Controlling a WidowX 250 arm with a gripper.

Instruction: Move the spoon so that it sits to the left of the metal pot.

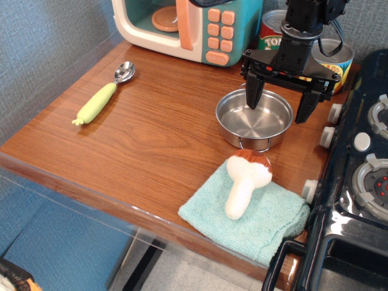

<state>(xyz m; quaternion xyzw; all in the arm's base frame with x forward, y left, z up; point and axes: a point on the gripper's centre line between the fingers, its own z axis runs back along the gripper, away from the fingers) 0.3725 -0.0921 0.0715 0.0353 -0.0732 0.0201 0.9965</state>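
The spoon (104,93) lies on the wooden table at the left, with its silver bowl toward the back and its yellow-green handle toward the front left. The metal pot (254,118) stands right of centre and holds nothing. My gripper (280,104) hangs open above the pot's right part, its black fingers spread wide. One finger (253,92) is over the pot's inside and the other is past its right rim. The gripper holds nothing and is far to the right of the spoon.
A toy microwave (194,27) stands at the back. Two labelled cans (332,60) stand behind the gripper. A white mushroom toy (244,185) lies on a teal cloth (248,215) in front of the pot. A toy stove (357,182) borders the right edge.
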